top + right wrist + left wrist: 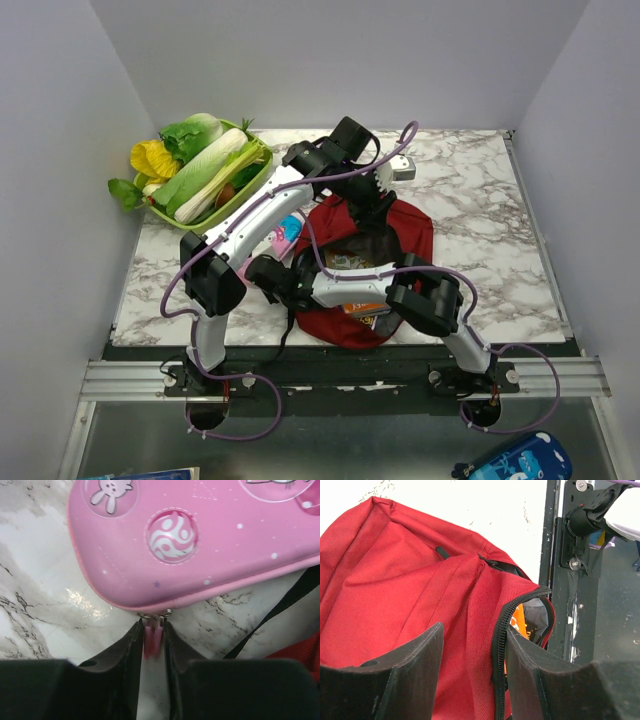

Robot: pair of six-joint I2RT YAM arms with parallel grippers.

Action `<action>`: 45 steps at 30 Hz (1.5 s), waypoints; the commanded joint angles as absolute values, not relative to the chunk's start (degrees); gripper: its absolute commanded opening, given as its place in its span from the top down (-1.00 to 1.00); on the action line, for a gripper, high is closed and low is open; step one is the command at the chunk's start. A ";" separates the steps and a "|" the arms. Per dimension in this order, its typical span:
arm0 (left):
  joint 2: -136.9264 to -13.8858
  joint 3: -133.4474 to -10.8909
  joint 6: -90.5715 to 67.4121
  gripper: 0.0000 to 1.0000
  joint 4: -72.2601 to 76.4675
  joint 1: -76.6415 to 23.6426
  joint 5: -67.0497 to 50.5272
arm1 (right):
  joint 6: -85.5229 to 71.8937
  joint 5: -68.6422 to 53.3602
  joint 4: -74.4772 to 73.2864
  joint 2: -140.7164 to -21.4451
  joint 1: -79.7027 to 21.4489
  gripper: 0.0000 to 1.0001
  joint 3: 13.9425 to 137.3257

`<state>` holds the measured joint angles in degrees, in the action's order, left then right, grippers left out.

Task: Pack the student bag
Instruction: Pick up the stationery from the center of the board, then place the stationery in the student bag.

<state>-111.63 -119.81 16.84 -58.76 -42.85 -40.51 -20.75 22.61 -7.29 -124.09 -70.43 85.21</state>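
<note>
- Right gripper [152, 630] fills the bottom of my right wrist view. Its two black fingers [125, 652] are drawn in tight on the pink zip pull [152, 642], pinching it from both sides.
- That pull hangs off the near edge of the pink pencil case [200, 545], which lies flat on the marble table [45, 580]. From above I see the case just left of the bag, partly under the left arm.
- Left gripper [475, 630] is part open around the edge of the student bag [395, 580]. A fold of red fabric with the black zipper [496, 655] along it fills the gap between the fingers.
- From above, the student bag sits mid-table toward the near edge with its mouth open. The left gripper is at its far rim, and the right arm lies across it, reaching left.
- Something orange [519, 620] shows inside the opening, but I cannot tell what it is.
- A green basket [262, 155] of vegetables stands at the far left, apart from the bag.
</note>
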 commanded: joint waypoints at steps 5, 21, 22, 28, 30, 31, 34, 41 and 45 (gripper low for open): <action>-108.46 -118.65 16.61 -0.15 -57.92 -42.45 -38.94 | -21.54 23.46 -8.18 -124.02 -70.58 0.99 80.34; -110.30 -118.48 13.01 -0.13 -53.79 -35.51 -33.67 | -5.80 28.20 -8.87 -85.29 -78.48 0.99 67.77; -110.04 -118.22 13.09 -0.13 -53.62 -35.51 -33.75 | -6.06 28.73 -9.75 -83.69 -78.75 0.99 67.50; -108.28 -116.72 13.09 -0.13 -53.09 -35.60 -34.71 | -9.57 36.38 -18.19 -72.62 -79.98 0.99 63.55; -107.76 -115.93 13.01 -0.13 -52.91 -35.60 -34.98 | -10.19 39.18 -20.38 -70.50 -80.24 0.99 63.02; -107.23 -115.58 12.92 -0.13 -52.82 -35.60 -35.07 | -10.28 39.98 -20.91 -69.44 -80.24 0.99 62.67; -106.44 -114.96 12.66 -0.08 -52.65 -35.86 -35.77 | -10.20 42.97 -22.32 -66.36 -80.33 0.99 62.05; -104.42 -115.14 11.95 -0.06 -52.38 -36.39 -36.65 | -15.81 45.79 -28.99 -62.67 -80.68 0.99 58.98; -103.10 -115.31 11.60 -0.05 -52.56 -37.17 -37.26 | -19.24 47.46 -30.94 -60.74 -81.04 0.99 56.44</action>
<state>-106.80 -114.98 12.91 -53.19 -36.01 -35.33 -14.79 42.78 -26.22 -62.54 -80.36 58.92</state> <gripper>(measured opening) 0.531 0.034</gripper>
